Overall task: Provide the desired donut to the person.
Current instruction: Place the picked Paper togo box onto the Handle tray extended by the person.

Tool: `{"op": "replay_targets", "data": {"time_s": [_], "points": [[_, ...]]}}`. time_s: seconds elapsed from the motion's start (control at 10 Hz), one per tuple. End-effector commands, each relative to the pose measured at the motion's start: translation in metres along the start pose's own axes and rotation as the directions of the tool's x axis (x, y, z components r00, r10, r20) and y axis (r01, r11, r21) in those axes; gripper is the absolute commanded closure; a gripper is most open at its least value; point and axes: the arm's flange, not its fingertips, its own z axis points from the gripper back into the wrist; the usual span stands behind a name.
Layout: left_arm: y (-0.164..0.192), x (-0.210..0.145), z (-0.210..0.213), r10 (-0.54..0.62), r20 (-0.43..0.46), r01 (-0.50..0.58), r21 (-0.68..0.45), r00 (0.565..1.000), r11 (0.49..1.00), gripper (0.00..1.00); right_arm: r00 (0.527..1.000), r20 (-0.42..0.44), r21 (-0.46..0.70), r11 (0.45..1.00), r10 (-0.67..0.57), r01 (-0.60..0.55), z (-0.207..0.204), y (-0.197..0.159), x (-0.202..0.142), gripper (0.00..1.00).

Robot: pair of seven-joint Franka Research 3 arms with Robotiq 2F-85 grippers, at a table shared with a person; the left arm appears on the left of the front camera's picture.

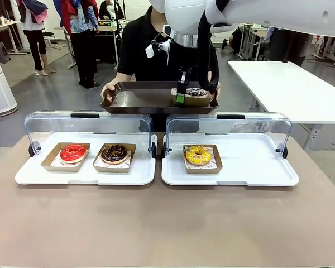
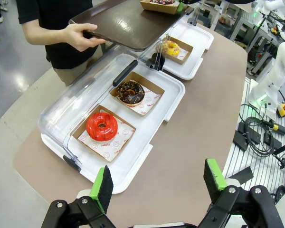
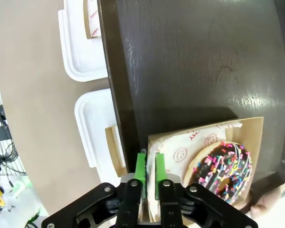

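Right end effector (image 3: 150,167) pinching box (image 3: 254,129) of sprinkled donut (image 3: 222,173), left end effector (image 2: 159,181) spread; liner (image 3: 180,148) lettering seemingly illegible

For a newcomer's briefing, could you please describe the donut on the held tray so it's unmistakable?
Look past the brown table to the dark brown rectangular tray held by the person in the black T-shirt. At its right end, the right gripper pinches a brown cardboard boat; the chocolate donut inside alone has coloured sprinkles.

Left case (image 1: 28,176) holds two donuts (image 1: 73,152), right case (image 1: 262,167) one; behind, a fourth donut (image 1: 198,92) on the person's tray (image 1: 139,99)
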Motion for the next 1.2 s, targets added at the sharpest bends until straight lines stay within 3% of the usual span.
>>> {"op": "replay_targets", "data": {"time_s": [0.0,0.2,0.3,0.5,1.1], "points": [[-0.001,0.0,0.001,-0.007,0.013,0.007,-0.007,1.0,1.0,0.0,1.0,0.011,0.021,1.0,0.023,-0.023,0.008,-0.002,0.003,0.0],[-0.001,0.0,0.001,-0.007,0.013,0.007,-0.007,1.0,1.0,0.0,0.999,0.005,0.024,0.999,0.032,-0.032,0.01,0.0,0.003,0.0],[-0.001,0.0,0.001,-0.007,0.013,0.007,-0.007,1.0,1.0,0.0,1.0,0.003,0.028,0.999,0.031,-0.031,0.01,0.0,0.002,0.14],[-0.001,0.0,0.001,-0.007,0.013,0.007,-0.007,1.0,1.0,0.0,1.0,0.003,0.032,0.999,0.031,-0.031,0.011,-0.001,0.001,0.0],[-0.001,0.0,0.001,-0.007,0.013,0.007,-0.007,1.0,1.0,0.0,0.999,0.014,0.053,0.998,0.04,-0.041,0.024,0.008,-0.011,0.0]]}}
